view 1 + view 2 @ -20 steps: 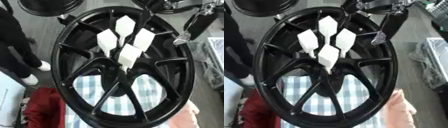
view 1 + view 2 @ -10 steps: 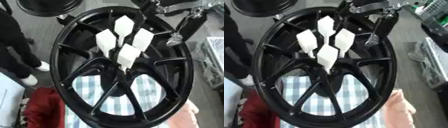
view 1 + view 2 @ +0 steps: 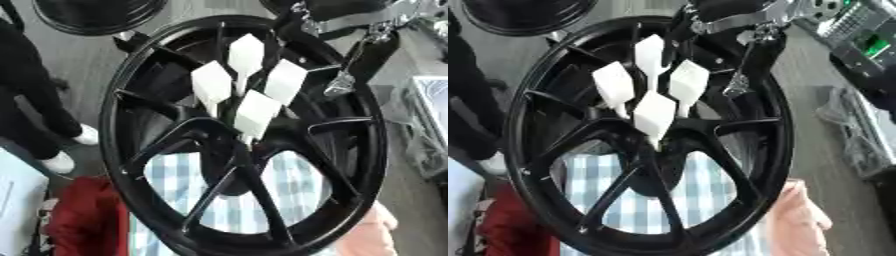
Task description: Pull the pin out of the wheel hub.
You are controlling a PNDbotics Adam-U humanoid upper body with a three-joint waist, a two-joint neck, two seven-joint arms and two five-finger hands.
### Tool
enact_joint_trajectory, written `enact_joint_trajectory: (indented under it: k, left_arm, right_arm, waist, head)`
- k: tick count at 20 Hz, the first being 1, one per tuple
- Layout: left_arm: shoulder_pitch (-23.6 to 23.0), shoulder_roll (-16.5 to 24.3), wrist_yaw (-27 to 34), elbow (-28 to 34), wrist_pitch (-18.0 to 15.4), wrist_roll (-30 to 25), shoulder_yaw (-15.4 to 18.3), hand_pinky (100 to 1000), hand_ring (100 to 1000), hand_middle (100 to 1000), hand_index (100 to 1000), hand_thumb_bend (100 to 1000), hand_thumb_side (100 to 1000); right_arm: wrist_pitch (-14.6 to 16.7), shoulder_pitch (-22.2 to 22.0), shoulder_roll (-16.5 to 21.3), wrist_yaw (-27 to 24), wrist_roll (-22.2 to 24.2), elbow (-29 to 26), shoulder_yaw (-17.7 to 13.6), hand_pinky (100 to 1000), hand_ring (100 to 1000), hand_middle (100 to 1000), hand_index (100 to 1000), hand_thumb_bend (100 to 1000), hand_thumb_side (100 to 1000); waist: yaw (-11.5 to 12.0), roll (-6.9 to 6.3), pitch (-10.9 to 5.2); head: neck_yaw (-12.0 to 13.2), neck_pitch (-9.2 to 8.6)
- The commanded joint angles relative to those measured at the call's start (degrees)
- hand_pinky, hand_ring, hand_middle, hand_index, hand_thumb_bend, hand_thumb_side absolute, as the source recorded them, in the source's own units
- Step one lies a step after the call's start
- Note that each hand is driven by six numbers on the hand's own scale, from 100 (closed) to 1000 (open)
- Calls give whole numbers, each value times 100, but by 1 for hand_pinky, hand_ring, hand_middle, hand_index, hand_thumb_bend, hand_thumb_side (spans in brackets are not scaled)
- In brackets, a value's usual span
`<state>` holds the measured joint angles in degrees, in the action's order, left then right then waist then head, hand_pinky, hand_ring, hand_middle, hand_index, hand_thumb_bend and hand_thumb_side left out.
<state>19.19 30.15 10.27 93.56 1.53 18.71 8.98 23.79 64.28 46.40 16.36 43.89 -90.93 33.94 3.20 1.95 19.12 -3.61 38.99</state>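
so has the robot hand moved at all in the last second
Yes. The right robot hand has shifted left, in from the wheel hub rim toward the white pins, which sit where they did.

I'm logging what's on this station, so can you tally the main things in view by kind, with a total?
White flat-headed plastic pins standing in the hub: 4
Black spoked metal wheels: 2, the large wheel hub in front and another wheel at the far left
Blue-and-white checked cloth under the wheel: 1
Red cloth bundle at lower left: 1
Robot right hand over the upper rim: 1
Total: 9
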Motion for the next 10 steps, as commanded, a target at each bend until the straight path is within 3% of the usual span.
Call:
enact_joint_trajectory:
  k: [1, 10]
  left_arm:
    - [41, 107, -37, 98, -6, -18, 33, 773, 808, 823, 770, 210, 680]
    - [40, 99, -47, 100, -6, -33, 28, 774, 808, 823, 770, 206, 683]
  right_arm:
    - [325, 122, 56, 29, 323, 47, -30, 733, 729, 725, 804, 451, 100]
    - [315, 104, 26, 104, 258, 120, 9, 724, 717, 706, 791, 457, 100]
  waist:
    - [8, -28, -94]
    - [11, -32, -84]
  head:
    - [-12, -76]
    - [-4, -74]
